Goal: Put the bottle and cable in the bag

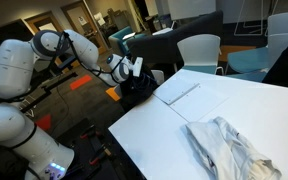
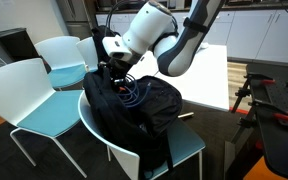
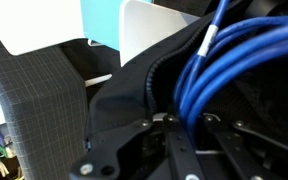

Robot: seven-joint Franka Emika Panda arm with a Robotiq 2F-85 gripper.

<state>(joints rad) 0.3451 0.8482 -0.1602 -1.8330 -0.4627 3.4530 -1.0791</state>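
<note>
A black bag [image 2: 134, 105] sits on a white and teal chair [image 2: 187, 147] at the table's end; it also shows in an exterior view [image 1: 136, 92]. My gripper [image 2: 119, 68] is down at the bag's open top. In the wrist view the gripper [image 3: 189, 120] is opening to let go of a bundle of blue cable [image 3: 209, 65], which hangs into the bag's opening [image 3: 119, 110]. Some blue cable shows on top of the bag [image 2: 131, 90]. The bottle is out of view.
A white table [image 1: 234, 105] holds a flat white sheet [image 1: 176, 90] and a crumpled light cloth [image 1: 229, 148]. Two more white and teal chairs [image 2: 39, 95] [image 2: 62, 55] stand beside the bag's chair. Dark equipment [image 2: 274, 100] stands nearby.
</note>
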